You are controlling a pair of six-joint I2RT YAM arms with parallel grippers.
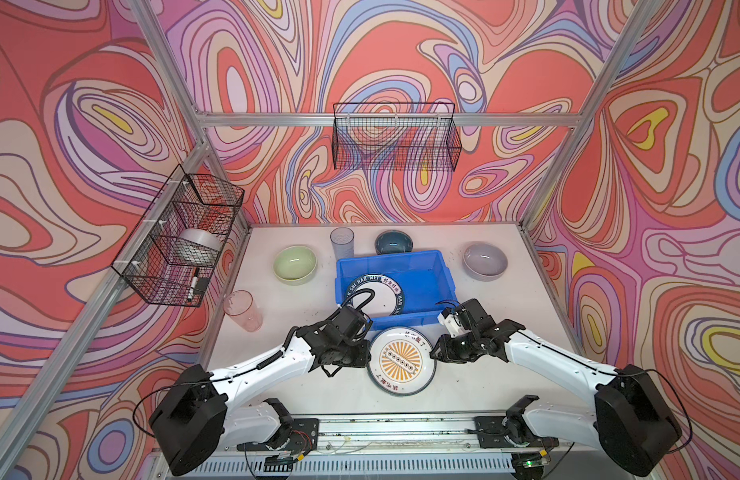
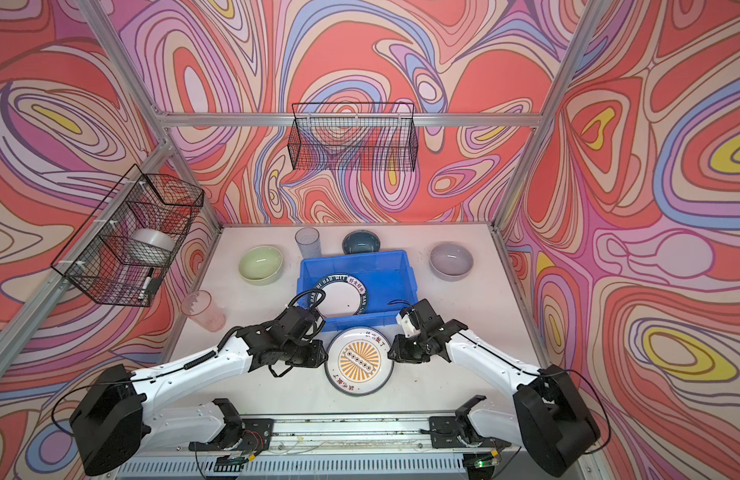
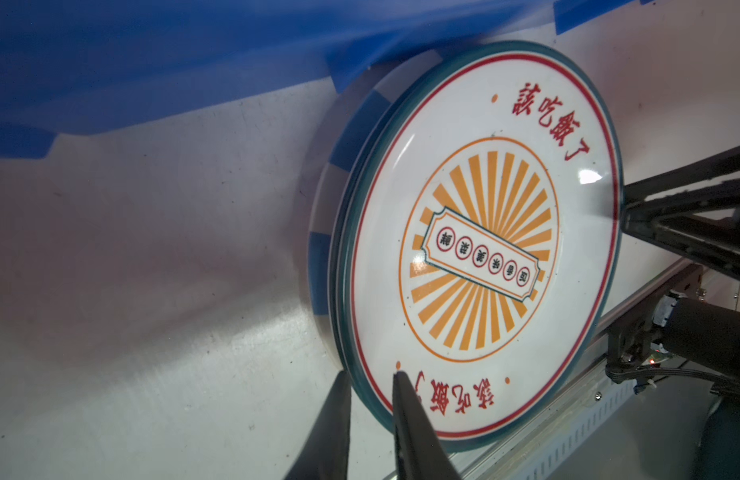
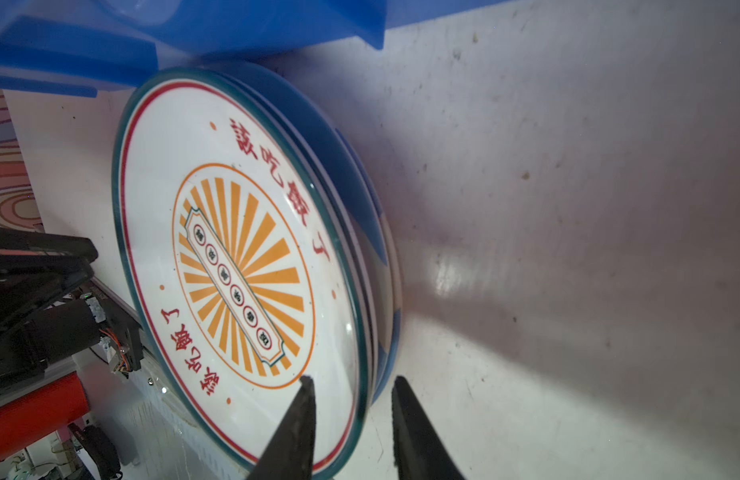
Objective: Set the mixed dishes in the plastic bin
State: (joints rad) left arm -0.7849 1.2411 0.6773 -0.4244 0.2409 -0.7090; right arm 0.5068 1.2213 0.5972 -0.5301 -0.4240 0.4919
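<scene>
The orange sunburst plate (image 1: 401, 360) (image 2: 358, 360) lies flat on the table in front of the blue plastic bin (image 1: 443, 270), stacked on a blue-white striped plate (image 3: 318, 253) (image 4: 360, 208). My left gripper (image 1: 366, 357) (image 3: 370, 374) is still part open around the stack's left rim, one finger on the orange plate's face and the other outside the edge. On the opposite rim my right gripper (image 1: 432, 355) (image 4: 351, 379) is closing the same way. A dark-rimmed plate (image 1: 374, 295) lies inside the bin.
Behind and beside the bin stand a pale green bowl (image 1: 295, 264), a clear tumbler (image 1: 342, 243), a dark blue bowl (image 1: 394, 242) and a lavender bowl (image 1: 484, 261). A pink tumbler (image 1: 242, 309) stands at the left. Wire baskets (image 1: 177, 237) (image 1: 395, 137) hang on the walls.
</scene>
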